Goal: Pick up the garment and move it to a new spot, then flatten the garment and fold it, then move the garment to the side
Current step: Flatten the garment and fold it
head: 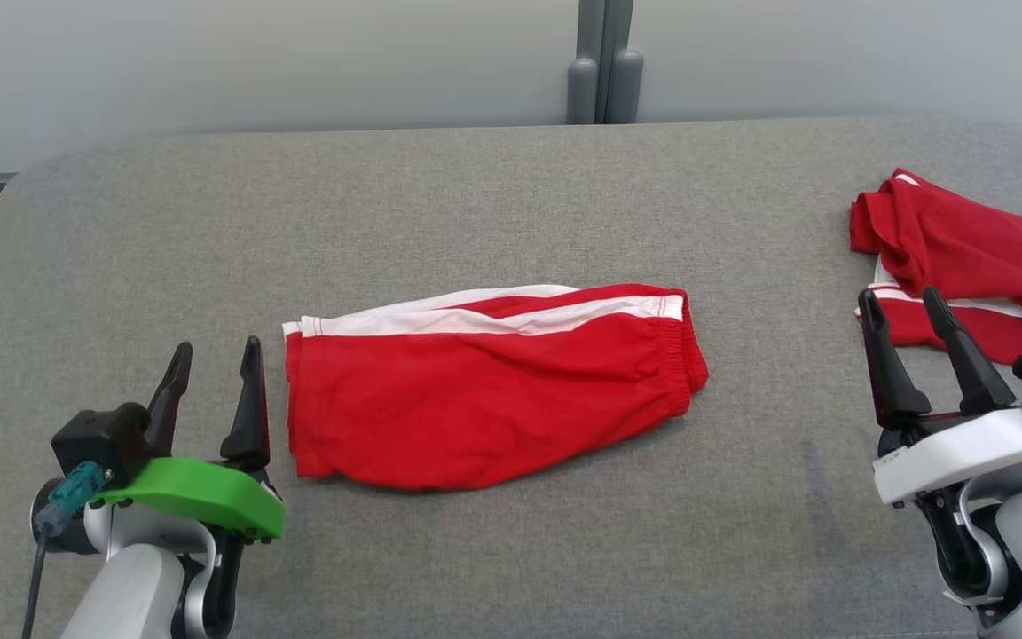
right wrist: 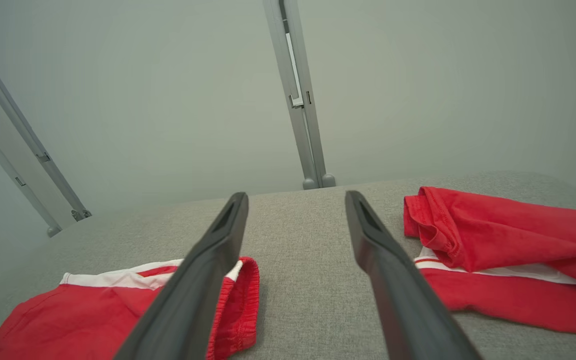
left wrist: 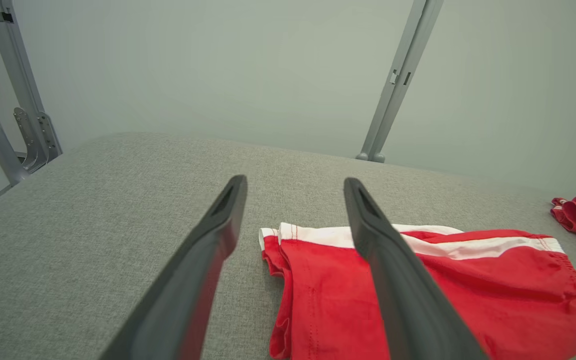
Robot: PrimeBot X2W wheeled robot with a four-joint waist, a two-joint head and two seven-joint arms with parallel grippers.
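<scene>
The garment is a pair of red shorts with white side stripes, folded in half and lying flat in the middle of the grey table. Its leg hem points left and its elastic waistband right. My left gripper stands open just left of the leg hem, nothing between its fingers; the left wrist view has the garment under and right of the right finger. My right gripper is open at the right, apart from the garment, whose waistband end lies at that view's lower left.
A second red garment with white trim lies crumpled at the table's right edge, just behind my right gripper, also seen as a red heap. A grey post stands behind the table against a pale wall.
</scene>
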